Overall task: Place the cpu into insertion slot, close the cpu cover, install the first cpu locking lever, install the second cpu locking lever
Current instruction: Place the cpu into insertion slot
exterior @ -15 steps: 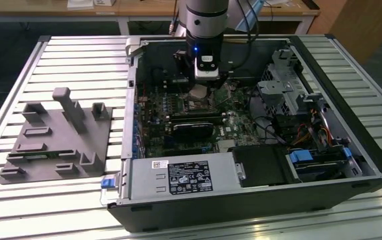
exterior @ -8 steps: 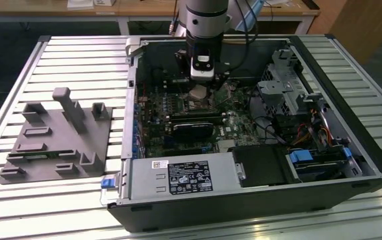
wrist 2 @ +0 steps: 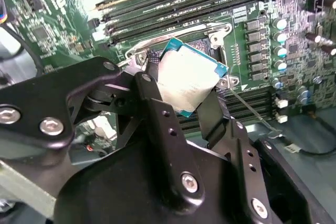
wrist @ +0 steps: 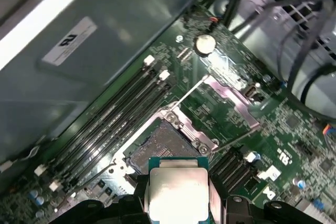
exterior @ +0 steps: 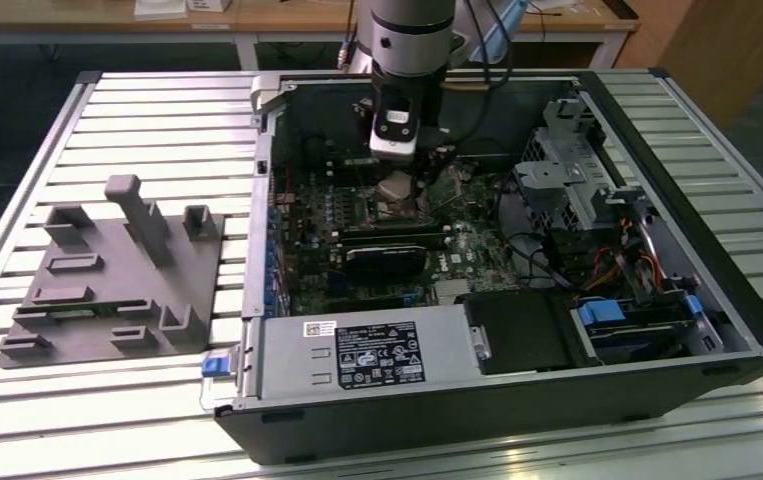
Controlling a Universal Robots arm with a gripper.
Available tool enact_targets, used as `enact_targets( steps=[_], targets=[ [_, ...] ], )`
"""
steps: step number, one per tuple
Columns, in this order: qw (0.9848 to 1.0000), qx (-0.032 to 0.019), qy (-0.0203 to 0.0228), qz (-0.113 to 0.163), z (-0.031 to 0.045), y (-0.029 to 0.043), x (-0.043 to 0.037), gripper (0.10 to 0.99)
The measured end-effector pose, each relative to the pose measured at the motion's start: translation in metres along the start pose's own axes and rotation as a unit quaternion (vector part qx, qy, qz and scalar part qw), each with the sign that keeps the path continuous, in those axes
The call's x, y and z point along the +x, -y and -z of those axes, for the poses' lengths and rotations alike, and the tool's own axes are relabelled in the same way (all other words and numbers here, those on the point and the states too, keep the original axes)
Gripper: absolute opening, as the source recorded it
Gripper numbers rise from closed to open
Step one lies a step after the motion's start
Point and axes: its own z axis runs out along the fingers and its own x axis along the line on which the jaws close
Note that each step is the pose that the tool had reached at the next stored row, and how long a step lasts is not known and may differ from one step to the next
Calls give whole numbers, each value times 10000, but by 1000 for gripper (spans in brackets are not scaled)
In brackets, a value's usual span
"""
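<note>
Fingers of the gripper (wrist 2: 182, 93) pinch the chip (wrist: 177, 195) by its edges, just above the socket (wrist: 161, 142). The cover (wrist: 230, 97) is flipped back for access.

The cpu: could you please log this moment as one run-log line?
gripper shut on cpu | cpu near insertion slot, not seated | cpu cover open

Your count: 1 gripper (wrist 2: 181, 95), 2 fingers (wrist 2: 157, 111) pinching 1 cpu (wrist 2: 186, 77) | 1 insertion slot (wrist: 160, 145) just under the gripper | 1 cpu cover (wrist: 231, 98) beyond that slot | 2 locking levers (wrist: 186, 94) beside it | 1 coin cell (wrist: 205, 44) farther off | 1 grey fixture (exterior: 114, 280) well apart from the gripper.
</note>
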Motion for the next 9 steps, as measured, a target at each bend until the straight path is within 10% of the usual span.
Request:
enact_targets(
  steps=[9],
  targets=[
    [9973,27,54,-735,-21,1,0,537]
  ],
)
